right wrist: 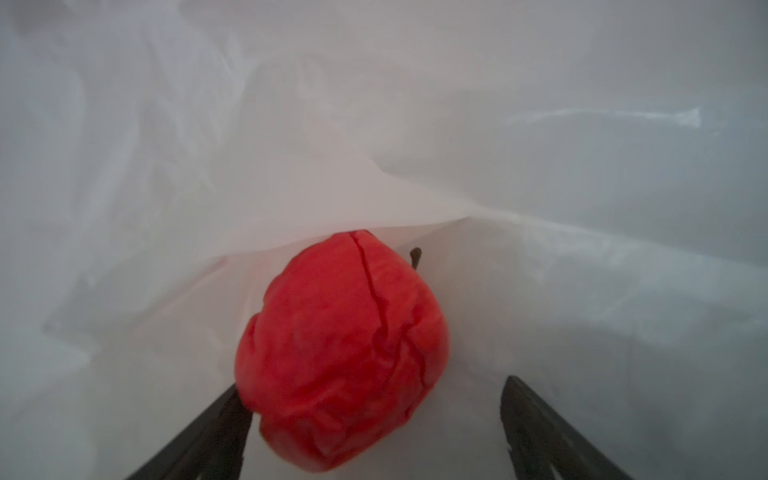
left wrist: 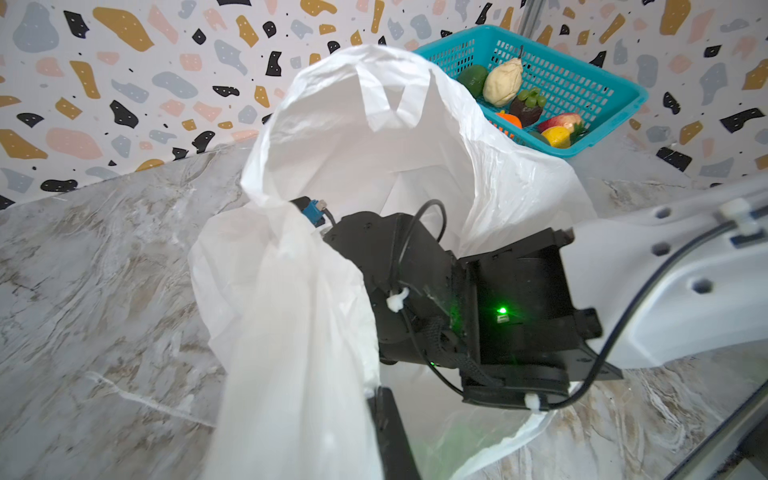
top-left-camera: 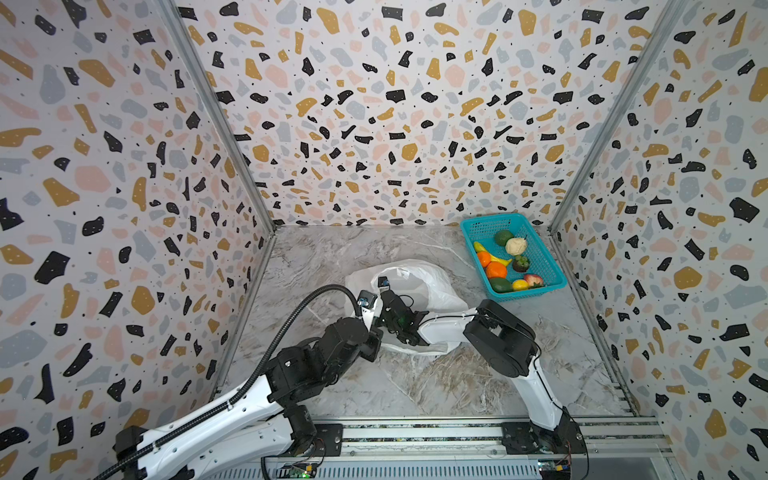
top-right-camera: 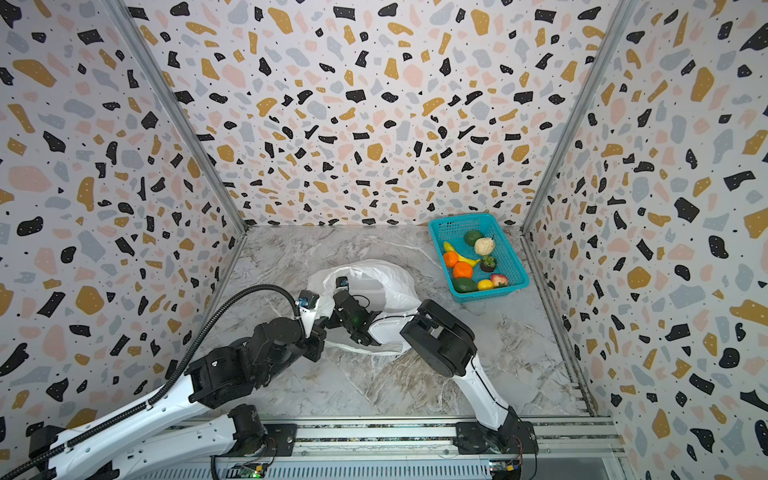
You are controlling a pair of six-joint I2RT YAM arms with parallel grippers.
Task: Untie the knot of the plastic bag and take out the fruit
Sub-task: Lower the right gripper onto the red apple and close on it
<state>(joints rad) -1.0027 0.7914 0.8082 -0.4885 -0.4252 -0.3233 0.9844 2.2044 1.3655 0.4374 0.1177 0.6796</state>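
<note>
Right gripper [right wrist: 372, 383]: jaws spread wide inside the thin translucent white plastic bag [right wrist: 374, 124]. A wrinkled round red fruit [right wrist: 340, 353] lies between them, touching one finger and clear of the other. Left gripper [left wrist: 376, 397]: clamped on the bag's rim, mouth open. Teal mesh basket [top-left-camera: 555, 266] with toy fruits [top-left-camera: 496, 270] stands well apart, beyond the bag.
</note>
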